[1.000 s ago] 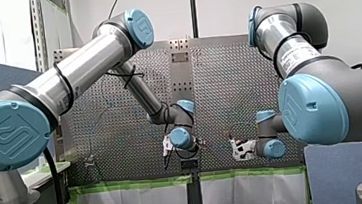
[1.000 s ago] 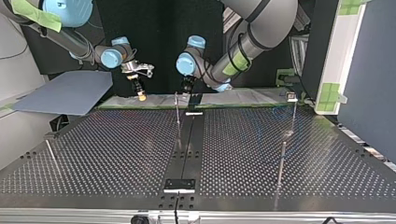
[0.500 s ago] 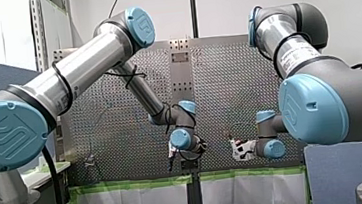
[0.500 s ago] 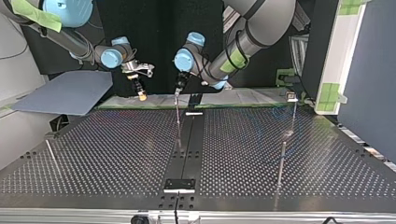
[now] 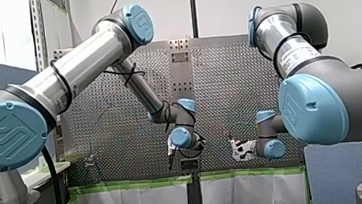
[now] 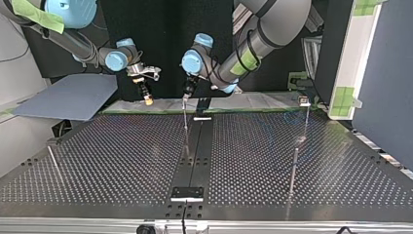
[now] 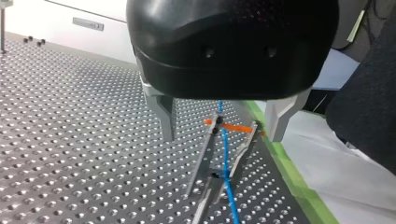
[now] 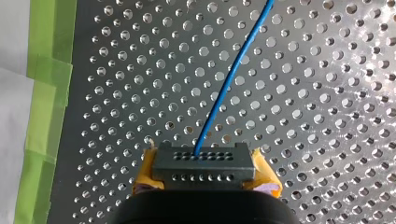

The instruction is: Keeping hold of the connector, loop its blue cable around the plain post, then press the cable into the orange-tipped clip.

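Note:
My left gripper (image 7: 223, 125) is black with metal fingers (image 7: 164, 112) and stands open over the orange-tipped clip (image 7: 223, 125). The blue cable (image 7: 226, 163) runs between the clip's two metal arms and touches neither finger. My right gripper (image 8: 204, 179) has its yellow pads shut on the dark grey connector (image 8: 204, 164), and the blue cable (image 8: 229, 79) leaves it across the perforated board. In the top view my left gripper (image 6: 187, 92) hangs above the thin clip (image 6: 185, 119), with my right gripper (image 6: 145, 96) to its left. A plain post (image 6: 294, 165) stands toward that view's right.
Another post with a small block on top (image 6: 305, 101) stands at the top view's far right, and a thin rod (image 6: 53, 158) at its left. Green tape (image 8: 44, 93) edges the perforated board (image 6: 122, 161). A grey-blue panel (image 6: 68, 100) lies beyond the board's left corner.
My left gripper has shifted toward the top view's left and come over the clip, then held about still. My right arm has not moved.

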{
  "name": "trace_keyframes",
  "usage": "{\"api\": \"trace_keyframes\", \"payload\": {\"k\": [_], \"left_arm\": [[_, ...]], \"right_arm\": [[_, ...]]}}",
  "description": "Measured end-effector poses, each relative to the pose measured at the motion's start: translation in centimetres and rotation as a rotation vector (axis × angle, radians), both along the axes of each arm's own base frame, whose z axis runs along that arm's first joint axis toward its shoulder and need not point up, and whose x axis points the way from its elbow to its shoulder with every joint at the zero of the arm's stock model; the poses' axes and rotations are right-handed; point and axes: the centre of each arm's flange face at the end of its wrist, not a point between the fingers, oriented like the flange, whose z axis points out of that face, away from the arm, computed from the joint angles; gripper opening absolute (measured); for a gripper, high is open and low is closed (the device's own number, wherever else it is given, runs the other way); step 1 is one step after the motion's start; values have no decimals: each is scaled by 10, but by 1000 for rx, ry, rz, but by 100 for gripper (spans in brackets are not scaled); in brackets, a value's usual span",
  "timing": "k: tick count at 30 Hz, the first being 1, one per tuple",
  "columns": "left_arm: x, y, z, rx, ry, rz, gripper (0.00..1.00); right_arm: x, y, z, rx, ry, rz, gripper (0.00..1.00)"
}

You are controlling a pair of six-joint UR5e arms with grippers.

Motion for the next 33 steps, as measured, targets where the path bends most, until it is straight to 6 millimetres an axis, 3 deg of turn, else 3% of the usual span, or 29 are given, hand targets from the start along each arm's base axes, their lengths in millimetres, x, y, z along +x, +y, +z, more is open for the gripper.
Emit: {"api": "trace_keyframes", "payload": {"k": [1,33], "left_arm": [[0,0,2,-1,-3,2,100],[-3,6,-2,6,5,23,100]], "right_arm": [[0,0,0,0,0,0,0],[0,0,0,0,-1,0,0]]}}
